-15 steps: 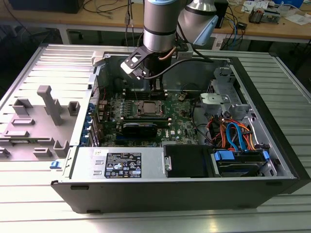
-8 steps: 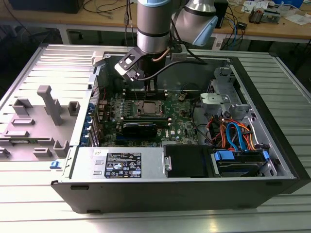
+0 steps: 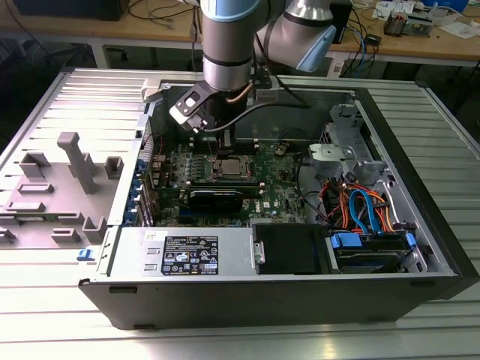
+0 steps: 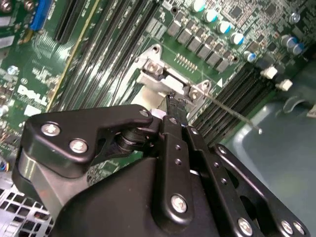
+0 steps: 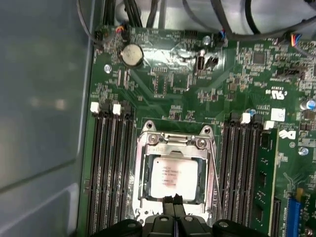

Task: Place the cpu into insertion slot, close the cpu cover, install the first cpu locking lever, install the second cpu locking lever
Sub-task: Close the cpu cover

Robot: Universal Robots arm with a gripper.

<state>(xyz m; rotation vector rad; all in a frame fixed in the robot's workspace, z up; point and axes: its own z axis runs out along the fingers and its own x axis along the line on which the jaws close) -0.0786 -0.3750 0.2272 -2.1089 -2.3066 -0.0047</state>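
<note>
The cpu (image 5: 174, 177), a pale silvery square, lies in the insertion slot (image 3: 229, 166) on the green motherboard. The cpu cover (image 5: 143, 170), a metal frame with a central cut-out, lies flat around the chip. A thin wire locking lever (image 5: 215, 173) runs along one side of the socket. In the second wrist view that lever (image 4: 232, 112) sticks out free past the socket's corner. My gripper (image 5: 173, 200) is shut with nothing between its fingers. Its tips sit at the cover's edge opposite the hinge. The exterior view shows the gripper (image 3: 227, 142) just above the socket.
Long black memory slots (image 5: 109, 168) flank the socket on both sides. A black shroud (image 3: 289, 247), a power supply (image 3: 187, 251) and orange and blue cables (image 3: 360, 210) fill the near part of the case. Grey fixtures (image 3: 75, 161) stand on the table at the exterior view's left.
</note>
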